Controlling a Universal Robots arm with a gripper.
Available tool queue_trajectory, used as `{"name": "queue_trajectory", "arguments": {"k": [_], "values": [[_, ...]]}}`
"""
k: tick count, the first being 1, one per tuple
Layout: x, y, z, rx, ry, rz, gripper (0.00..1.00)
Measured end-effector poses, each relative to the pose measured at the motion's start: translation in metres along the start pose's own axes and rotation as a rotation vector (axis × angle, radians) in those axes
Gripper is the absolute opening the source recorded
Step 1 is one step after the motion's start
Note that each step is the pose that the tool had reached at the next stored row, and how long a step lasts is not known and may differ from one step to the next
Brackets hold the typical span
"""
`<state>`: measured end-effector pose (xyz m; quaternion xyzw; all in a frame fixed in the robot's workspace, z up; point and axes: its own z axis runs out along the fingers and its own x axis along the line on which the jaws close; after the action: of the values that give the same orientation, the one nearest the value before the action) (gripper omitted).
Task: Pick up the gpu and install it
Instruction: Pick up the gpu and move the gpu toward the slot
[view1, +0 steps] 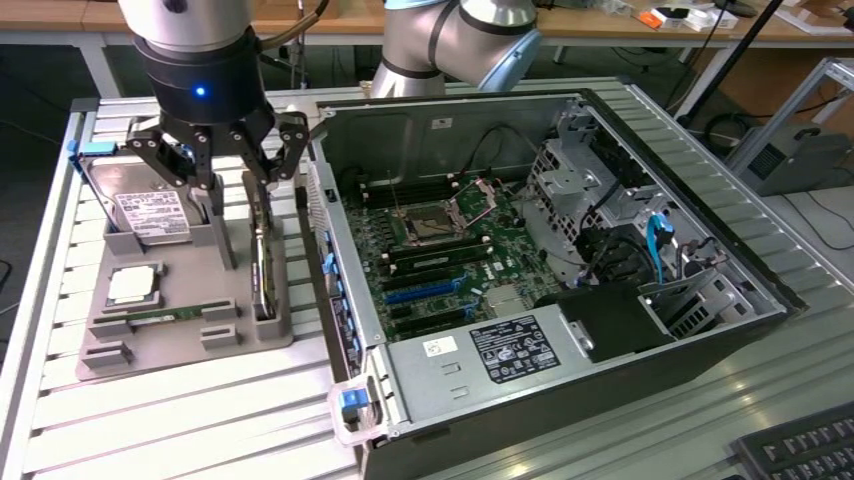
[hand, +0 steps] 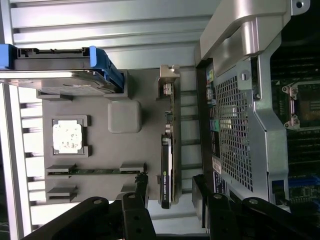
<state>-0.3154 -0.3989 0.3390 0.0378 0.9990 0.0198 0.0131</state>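
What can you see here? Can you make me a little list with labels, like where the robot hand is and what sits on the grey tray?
hand: open, holding nothing, above the gpu
gpu: standing on its edge in a slot of the grey tray, beside the computer case
grey tray: also holds a hard drive, a square chip and a memory stick
computer case: lying open, motherboard showing
gpu installed: not yet
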Motion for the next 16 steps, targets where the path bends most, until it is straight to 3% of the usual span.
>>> {"name": "queue_trajectory", "arguments": {"k": [16], "values": [[0.0001, -0.0002, 0.0044, 0.0, 0.0, 0.0, 0.48]]}}
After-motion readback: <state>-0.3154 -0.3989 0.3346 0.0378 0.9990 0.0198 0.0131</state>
